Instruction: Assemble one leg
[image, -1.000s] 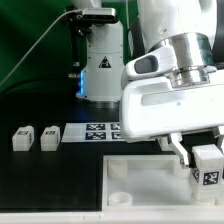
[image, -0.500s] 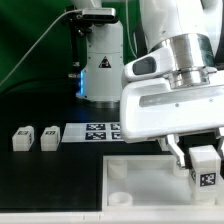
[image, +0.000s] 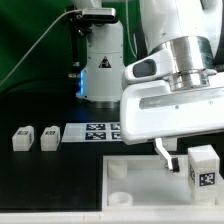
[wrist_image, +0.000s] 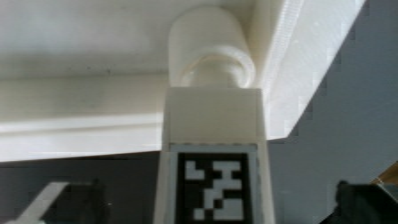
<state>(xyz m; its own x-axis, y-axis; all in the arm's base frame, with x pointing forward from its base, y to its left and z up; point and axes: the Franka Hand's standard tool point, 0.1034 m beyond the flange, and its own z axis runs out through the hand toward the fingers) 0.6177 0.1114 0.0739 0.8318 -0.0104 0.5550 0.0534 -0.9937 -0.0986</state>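
One leg (image: 203, 166), a small white block with a black-and-white tag, stands upright at the near corner of the large white panel (image: 140, 182) on the exterior view's right. In the wrist view the leg (wrist_image: 217, 130) stands right in front of a round corner socket (wrist_image: 222, 55) of the panel (wrist_image: 107, 60). My gripper (image: 192, 158) straddles the leg with its jaws open. One finger (image: 163, 151) stands clear of the leg, and the other is hidden. In the wrist view my gripper (wrist_image: 210, 205) shows dark gaps on both sides of the leg.
Two more legs (image: 22, 139) (image: 49, 137) lie on the dark table at the exterior view's left. The marker board (image: 98, 132) lies beside them. A white robot arm base (image: 100, 60) rises at the back, with a green backdrop behind it.
The fingers have spread apart and let go of the leg. The visible finger moved toward the exterior view's left. The leg stays upright at the panel's corner.
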